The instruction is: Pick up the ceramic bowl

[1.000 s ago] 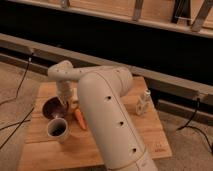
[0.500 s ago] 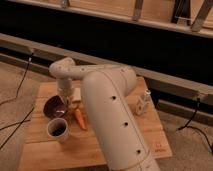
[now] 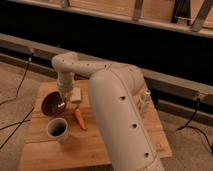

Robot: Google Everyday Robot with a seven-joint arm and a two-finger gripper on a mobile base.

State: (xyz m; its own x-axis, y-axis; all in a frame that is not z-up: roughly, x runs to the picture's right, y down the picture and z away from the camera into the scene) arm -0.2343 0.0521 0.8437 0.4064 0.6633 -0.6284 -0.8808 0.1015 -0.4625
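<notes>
The ceramic bowl (image 3: 51, 103) is dark maroon-brown and glossy, at the left of the wooden table (image 3: 95, 147). It is tilted, with its inside facing the camera and its right rim raised. My gripper (image 3: 63, 100) hangs from the pale arm (image 3: 115, 100) and is shut on the bowl's right rim. The arm reaches in from the lower right and hides the middle of the table.
A pale cup with a dark inside (image 3: 57, 129) stands just in front of the bowl. An orange carrot (image 3: 79, 118) lies to its right. A white block (image 3: 76, 95) lies behind the carrot. A small clear bottle (image 3: 145, 102) stands at the right. Cables lie on the floor.
The bowl lay flat on the table with the gripper over it; now it is tilted with its right rim raised in the gripper. The wrist has shifted slightly.
</notes>
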